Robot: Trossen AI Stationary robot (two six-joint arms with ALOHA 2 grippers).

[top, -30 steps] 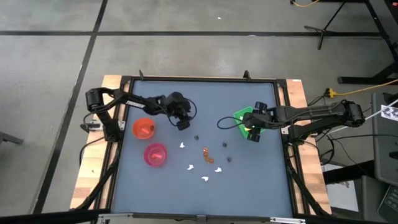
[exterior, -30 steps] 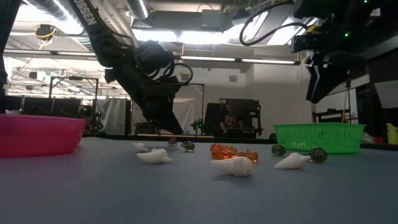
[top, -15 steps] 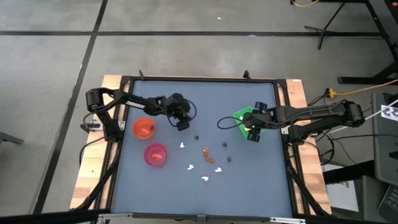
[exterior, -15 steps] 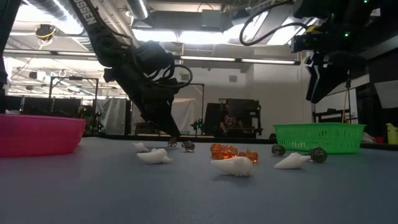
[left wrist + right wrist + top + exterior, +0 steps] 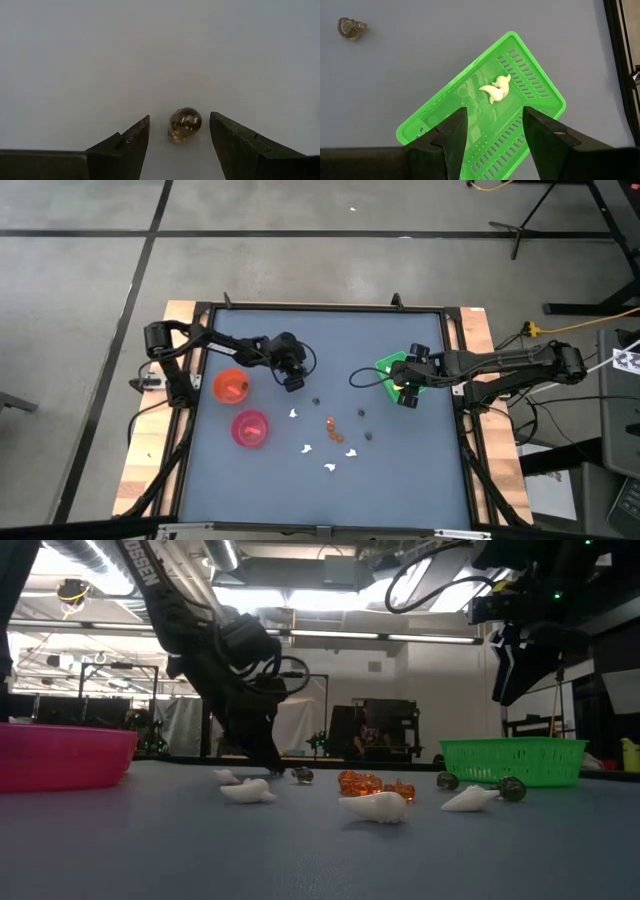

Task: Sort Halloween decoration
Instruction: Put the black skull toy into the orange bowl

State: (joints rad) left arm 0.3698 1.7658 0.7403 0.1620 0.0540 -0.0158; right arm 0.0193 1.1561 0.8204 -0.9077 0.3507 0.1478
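- Halloween decoration (image 5: 330, 442): a loose scatter of tiny pieces at centre of the high view, just below the middle of the table (image 5: 420, 470). White irregular ones toward the lower part, an orange cluster (image 5: 375, 785) in the middle, dark roundish ones along the upper and right edge of the scatter.
- One dark translucent skull-like piece (image 5: 184, 124) lies on the bare surface, lower centre of the left wrist view, squarely between the left arm's two fingers and touching neither.
- One white ghost-like piece (image 5: 496, 88) already lies in the green tray (image 5: 540, 85), centre of the right wrist view. Another dark piece (image 5: 351, 28) sits on the table at that view's upper left.
- Left gripper (image 5: 292, 383): centre-left of the high view, just right of the orange bowl (image 5: 231, 387). Jaws stand about half open and hold nothing.
- Change: over the last second the left arm has shifted a little leftward and lower in the low view, its tip now close to the table among the far pieces. Judgement: it is lining up on the dark piece, and closing is the next thing needed.
- Right gripper (image 5: 407, 394): over the green tray, right of centre in the high view, unchanged from a second ago. Fingers parted, empty, waiting.
- Pink bowl (image 5: 250, 428): below the orange one, left of the scatter.
- Judgement: sorting is at an early stage; most pieces are still out on the table.
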